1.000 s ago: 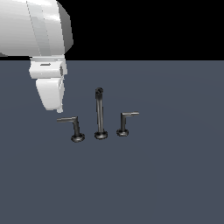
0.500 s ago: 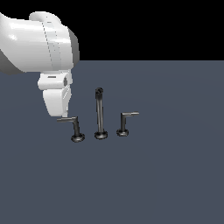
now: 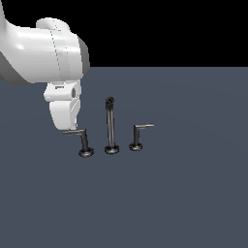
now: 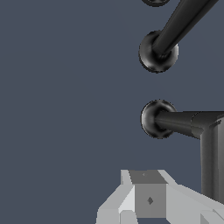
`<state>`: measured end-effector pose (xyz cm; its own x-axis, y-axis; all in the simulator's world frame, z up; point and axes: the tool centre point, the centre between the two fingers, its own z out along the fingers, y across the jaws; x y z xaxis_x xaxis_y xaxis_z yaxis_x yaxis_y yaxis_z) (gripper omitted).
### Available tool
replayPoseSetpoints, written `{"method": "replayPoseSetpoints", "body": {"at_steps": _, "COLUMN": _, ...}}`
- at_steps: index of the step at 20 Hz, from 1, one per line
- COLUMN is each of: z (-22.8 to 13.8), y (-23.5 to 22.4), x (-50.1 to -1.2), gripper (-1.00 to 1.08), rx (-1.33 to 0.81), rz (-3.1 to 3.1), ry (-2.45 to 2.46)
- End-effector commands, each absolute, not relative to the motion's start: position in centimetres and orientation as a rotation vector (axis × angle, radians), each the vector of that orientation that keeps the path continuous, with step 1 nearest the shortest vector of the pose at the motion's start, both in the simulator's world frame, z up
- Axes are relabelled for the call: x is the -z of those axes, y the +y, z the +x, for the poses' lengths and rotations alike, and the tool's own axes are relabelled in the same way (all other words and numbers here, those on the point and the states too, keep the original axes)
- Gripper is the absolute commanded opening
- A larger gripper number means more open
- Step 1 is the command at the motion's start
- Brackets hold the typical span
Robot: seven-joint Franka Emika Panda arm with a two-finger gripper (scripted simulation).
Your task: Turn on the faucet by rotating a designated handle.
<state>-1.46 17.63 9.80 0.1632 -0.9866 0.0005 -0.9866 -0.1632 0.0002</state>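
faucet: small dark grey metal faucet set standing out in the open on the flat slate-blue tabletop, well away from any edge i can see. three pieces in a row.

spout: tall thin upright dark spout on a round base, the middle piece. in the wrist view it's the dark rod running off the picture.

handle: dark metal l-shaped lever handle on a short post with a round base, the end piece at the exterior view's left. thin arm sticks out sideways away from the spout. wrist view has it close up, round base on the tabletop, arm bending off toward the claw.

other handle: mirror-image l-shaped dark lever past the spout, at the exterior view's right, arm pointing away from the spout. nothing near it.

arm: big white robot arm coming in over the handle's side of the row.

claw: white claw hanging tip-down right at the free end of the handle's arm, looks like it's touching or just beside it. wrist view only shows the pale grey body next to the arm. honestly cannot tell if it's released or clenched.
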Motion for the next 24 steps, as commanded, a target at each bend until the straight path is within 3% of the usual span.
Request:
{"method": "replayPoseSetpoints", "body": {"at_steps": 1, "z": -1.5, "y": 17.6, "x": -9.8, "gripper": -1.0, "rx": 0.0, "rz": 2.396, "ry": -2.032}}
{"method": "replayPoseSetpoints", "body": {"at_steps": 24, "z": -7.8, "y": 17.4, "x": -9.8, "gripper": -1.0, "rx": -0.002, "rz": 2.394, "ry": -2.039}}
